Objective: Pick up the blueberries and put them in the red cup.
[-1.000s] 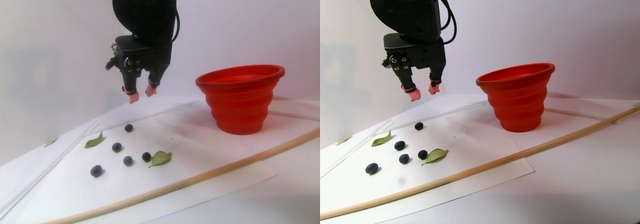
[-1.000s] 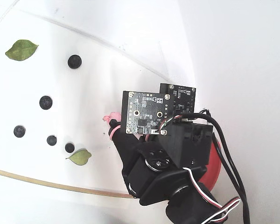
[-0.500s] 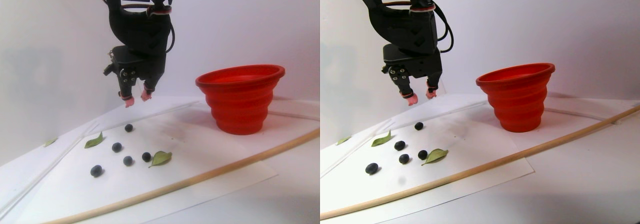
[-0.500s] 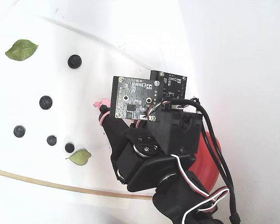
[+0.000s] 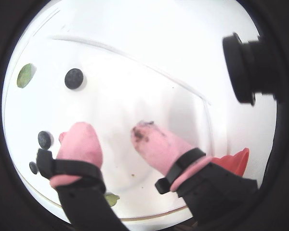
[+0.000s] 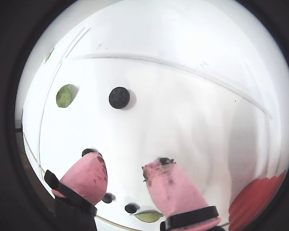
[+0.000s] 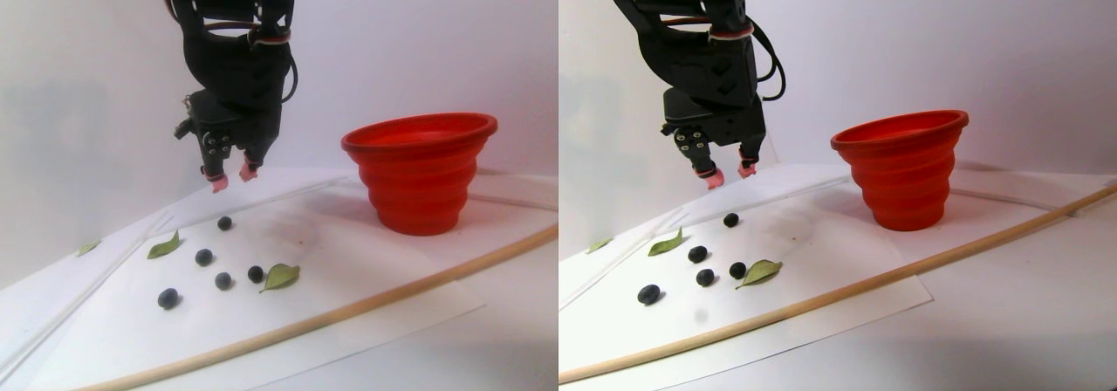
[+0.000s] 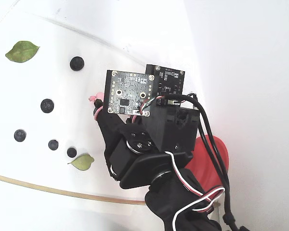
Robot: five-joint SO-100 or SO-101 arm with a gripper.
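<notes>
My gripper (image 7: 229,176) hangs in the air above the far end of the white sheet (image 7: 366,273), empty, its two pink-capped fingertips (image 6: 172,185) parted by a modest gap with nothing between them. Dark smears show on both caps in one of the wrist views; I judge this to be berry residue, which could make the pads slick.

The blueberries (image 7: 225,223) lie loose on the sheet, five in all in the stereo pair view, none yet in the red cup (image 7: 421,171). The nearest berry (image 6: 119,97) sits ahead of my fingertips and well below them. The other four (image 8: 47,105) lie further toward the camera in the stereo pair view, two of them close to a green leaf (image 7: 281,277). The cup stands upright to the right of the berries in that view, well apart from them, rim wide and open.

Handling assessment: each berry looks light, round and smooth, so it is likely to roll away if nudged from one side. I also expect the skin to be soft and prone to crushing. I judge the best hold to be across the widest part, one cap on each side, coming straight down and closing gently.

A thin wooden stick (image 7: 419,282) lies across the near edge of the sheet, clear of the berries.
</notes>
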